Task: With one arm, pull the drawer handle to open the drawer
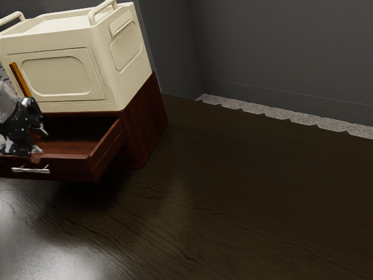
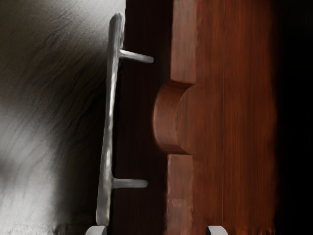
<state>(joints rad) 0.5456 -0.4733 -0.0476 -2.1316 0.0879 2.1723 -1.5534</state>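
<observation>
Exterior view as a clock, near to far: your dark wooden table [image 1: 233,227] runs across six o'clock, with a pale sheen at about eight. Just below nine o'clock you have the silvery handle [image 1: 31,170], fixed to the outer face of the drawer front [image 1: 73,167]. The drawer [image 1: 108,143] itself stands pulled out, and you can look down into it.

Your gripper [image 1: 41,140] is at nine o'clock, over the drawer, with the handle toward its six o'clock. Its hand is released, fingers spread and nothing clasped. In the wrist view you see one fingertip [image 2: 96,230] right by an end of the handle; whether it touches, you can't tell. Your other fingertip [image 2: 217,230] is well apart from it, on the drawer's inner side, so the two flank the drawer front. That front has a rounded dip in its edge beside the middle of the handle, which stands out on two thin posts.

Farther back, you find the red-brown cabinet [image 1: 145,125] around nine o'clock, carrying a cream box [image 1: 125,96] at ten, with rail-like grips on top. An orange bar [image 1: 21,80] slants across the box's face between nine and ten. Farthest, your grey wall [image 1: 280,46] rises at one o'clock, above a speckled strip [image 1: 256,107] reaching toward three.
</observation>
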